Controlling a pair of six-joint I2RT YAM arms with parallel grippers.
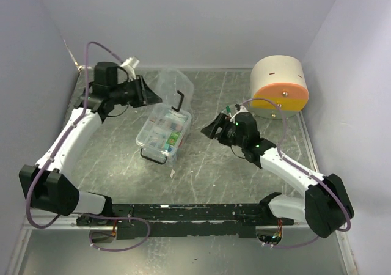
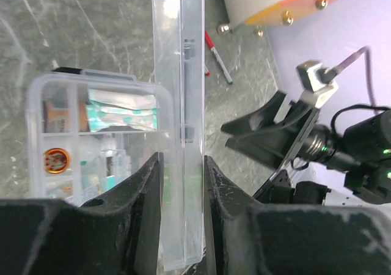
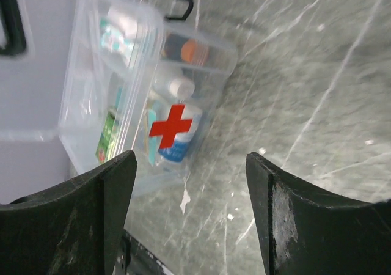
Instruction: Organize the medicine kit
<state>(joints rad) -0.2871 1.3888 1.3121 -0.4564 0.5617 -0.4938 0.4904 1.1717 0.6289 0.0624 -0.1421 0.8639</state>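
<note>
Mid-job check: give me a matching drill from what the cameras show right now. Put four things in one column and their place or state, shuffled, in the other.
Things:
1. left gripper
2. right gripper
3. red pen
4. clear lid

Place or state:
A. lies on the table beside the round drum
B. open, holding nothing
C. swung open, standing up on edge
D. shut on the lid

Pairs: 1-D, 2-B, 3-A, 4-C
</note>
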